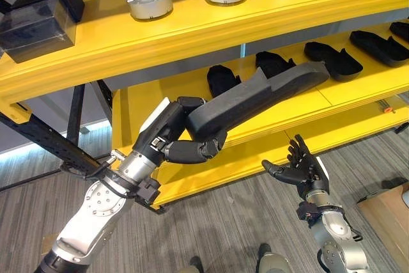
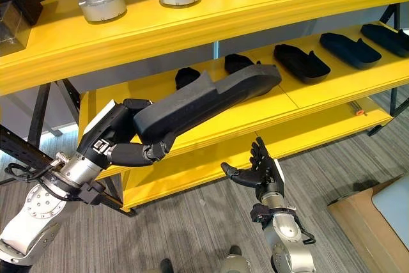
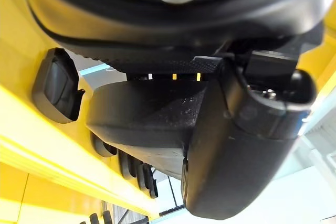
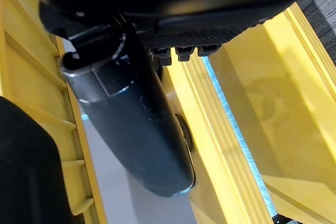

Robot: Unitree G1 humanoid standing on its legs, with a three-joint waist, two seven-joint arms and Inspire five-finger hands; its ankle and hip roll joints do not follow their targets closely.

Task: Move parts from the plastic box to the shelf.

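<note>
Part [image 1: 255,97] — long black moulded piece, held up off the floor w/ its near end in the left hand [image 1: 176,139] and its far end reaching over the front lip of the middle shelf [image 1: 358,97]. Long axis runs from the hand up and away to the robot's right, tilted: grip end low, free end high, roughly level w/ the shelf board. Free tip is near the row of black parts [image 1: 332,59] already lying on that board, just short of the nearest ones; can't tell if it touches the board yet.

Left hand: thumb under the part's near end, fingers curled over the top, so it's clamped round it. Left wrist view backs this up — thumb [image 3: 236,145] wrapped against the part's dark body.

Right hand [image 1: 300,167] hangs low in front of the bottom shelf, below the part and apart from it, fingers spread and relaxed, holding nothing. It's nearer the free end than the left hand is, but not under it.

Judgement: the move turns on swinging the part left, to the free left end of the middle shelf, then lowering flat. Left arm does it alone.

Top shelf [image 1: 192,30] above carries round metal parts [image 1: 150,1] and a dark box [image 1: 38,17]; well clear of the path.
</note>
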